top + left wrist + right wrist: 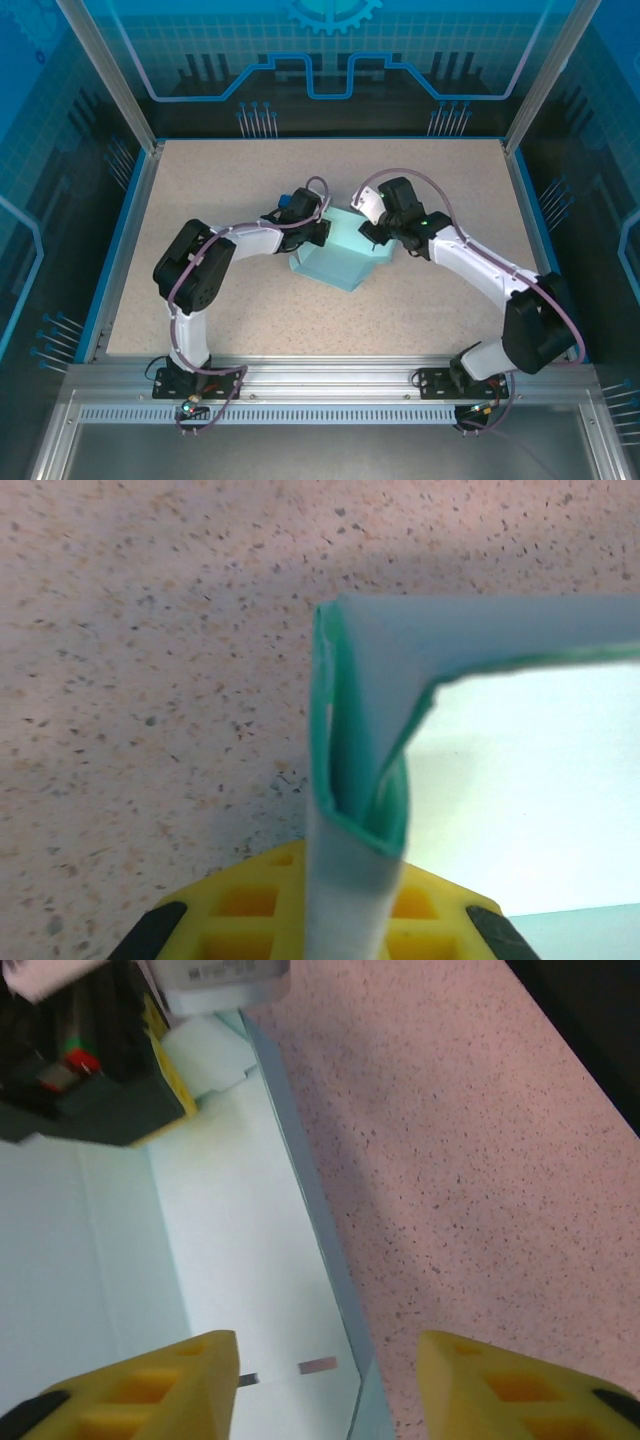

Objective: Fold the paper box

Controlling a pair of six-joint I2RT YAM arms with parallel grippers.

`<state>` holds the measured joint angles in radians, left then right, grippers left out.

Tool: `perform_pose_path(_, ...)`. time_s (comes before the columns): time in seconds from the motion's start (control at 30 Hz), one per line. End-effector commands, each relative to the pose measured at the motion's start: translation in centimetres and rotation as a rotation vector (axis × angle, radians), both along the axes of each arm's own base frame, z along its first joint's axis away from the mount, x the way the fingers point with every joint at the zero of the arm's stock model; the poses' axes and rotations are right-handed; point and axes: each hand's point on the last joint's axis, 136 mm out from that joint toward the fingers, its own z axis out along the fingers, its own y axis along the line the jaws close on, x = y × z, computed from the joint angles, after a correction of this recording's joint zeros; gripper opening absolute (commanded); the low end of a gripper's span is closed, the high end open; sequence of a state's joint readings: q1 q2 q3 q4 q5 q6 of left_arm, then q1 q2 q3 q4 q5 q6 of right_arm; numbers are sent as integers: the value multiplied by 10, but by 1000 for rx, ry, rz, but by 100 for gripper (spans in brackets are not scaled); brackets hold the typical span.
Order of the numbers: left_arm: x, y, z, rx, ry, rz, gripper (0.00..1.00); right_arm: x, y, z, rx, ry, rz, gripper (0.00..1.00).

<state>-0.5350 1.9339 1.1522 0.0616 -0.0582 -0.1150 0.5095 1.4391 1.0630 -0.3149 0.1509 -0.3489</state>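
The paper box [338,258] is pale teal and partly folded, lying at the middle of the table between the two arms. My left gripper [318,230] is at its left back corner. In the left wrist view that gripper [345,890] is shut on an upright folded flap of the paper box [520,770], pinched between the yellow fingers [230,910]. My right gripper [376,236] hovers at the box's right back edge. In the right wrist view it [325,1385] stands open, its yellow fingers [160,1385] straddling the box's right wall [300,1190] without touching it.
The speckled beige tabletop [220,190] has free room on all sides of the box. A blue rim [120,240] and metal posts frame the table. The left gripper's body [90,1070] shows at the top left of the right wrist view, close to the box.
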Motion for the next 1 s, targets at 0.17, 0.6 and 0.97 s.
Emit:
perform_pose_path(0.17,-2,-3,44,-41,-106,54,0,-15,-4,20,282,223,-319,67)
perform_pose_path(0.6,-4,-6,53,-25,-142,64,0,-11,-20,-13,189,289,-547,60)
perform_pose_path(0.97,-4,-5,58,-36,-156,83,0,-13,-4,-27,312,385,-551,55)
